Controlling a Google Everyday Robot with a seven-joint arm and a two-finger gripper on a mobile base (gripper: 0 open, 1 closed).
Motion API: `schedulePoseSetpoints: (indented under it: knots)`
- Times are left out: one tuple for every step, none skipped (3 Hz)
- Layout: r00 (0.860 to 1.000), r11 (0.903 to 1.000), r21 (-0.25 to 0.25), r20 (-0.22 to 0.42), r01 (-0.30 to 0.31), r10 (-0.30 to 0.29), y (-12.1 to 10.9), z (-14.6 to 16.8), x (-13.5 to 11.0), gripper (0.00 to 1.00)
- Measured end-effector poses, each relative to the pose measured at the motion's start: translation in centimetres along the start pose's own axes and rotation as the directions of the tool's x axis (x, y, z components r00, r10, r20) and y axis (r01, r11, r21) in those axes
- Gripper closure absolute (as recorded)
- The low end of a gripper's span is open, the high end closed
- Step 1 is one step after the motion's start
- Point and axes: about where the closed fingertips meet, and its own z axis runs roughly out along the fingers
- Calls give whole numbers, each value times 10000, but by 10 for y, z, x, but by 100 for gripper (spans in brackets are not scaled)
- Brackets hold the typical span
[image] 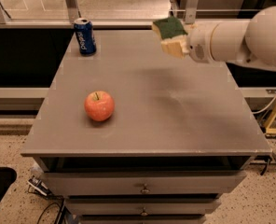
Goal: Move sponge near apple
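One grey flat-topped table [184, 125] is filling the middle of the frame, with stacked drawers [145, 183] showing under its front edge.

One blue cylindrical drink can [85, 36] is standing upright at the upper left, on the table's far left corner.

One round red-orange apple [99, 105] with a short stem is sitting left of centre on the tabletop, nearer the front edge than the can is and well apart from it.

One small sponge [172, 34], with a pale yellow foam body and a dark green scouring top, is hanging in the air at the upper centre. It is above the far part of the table and is not touching the surface. It is tilting, with the green face turned up and toward the left. It is well apart from the apple, up and to the right of it.

One white robot arm [250, 38] is reaching in from the right edge of the frame. It is lying almost level, and its rounded joint is sitting at the upper right. At its left end the one gripper [184, 42] is clamping onto the sponge's right side, with its jaws closed against the foam and mostly hidden behind it.
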Motion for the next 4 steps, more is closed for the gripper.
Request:
schedulePoseSetpoints:
  knots:
    - [9976,9952,-947,-663,-261,198,63,-2,57,100]
    - [9952,9761,-2092,-890,-593,414,121,0,122,100]
    - [9952,9741,-2204,-933,-497,297,128,0,128,82]
    - [9952,9741,-2205,-933,-497,296,128,0,128,58]
